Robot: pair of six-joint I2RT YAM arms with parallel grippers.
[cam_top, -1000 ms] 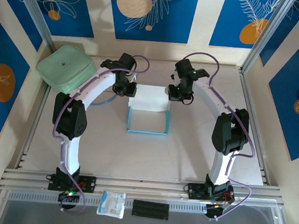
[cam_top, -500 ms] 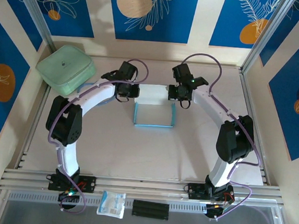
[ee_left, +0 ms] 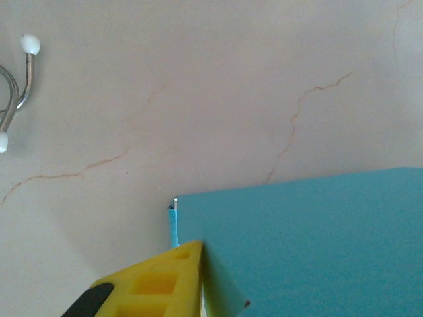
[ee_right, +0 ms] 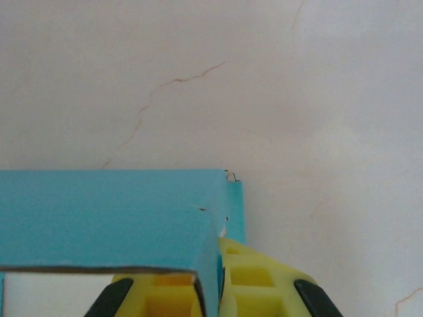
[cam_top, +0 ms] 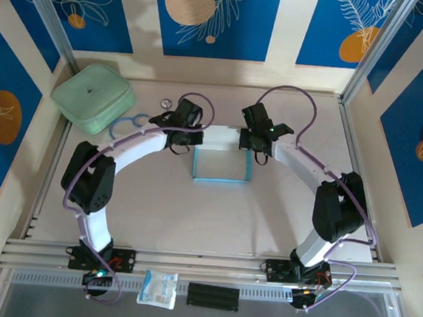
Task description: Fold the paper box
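Right hand is clamped on the paper box at its far right corner, and left hand pinches the far left one. Now the change: the white back panel no longer lies flat, it stands up blue, and the box has shifted only a little across the surface. Four walls up, we reckon, flaps to come. Beyond, the green case sits apart.

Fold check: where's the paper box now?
Top view: the paper box sits mid-table toward the far side, left gripper and right gripper at its far corners, pale green case to its left.
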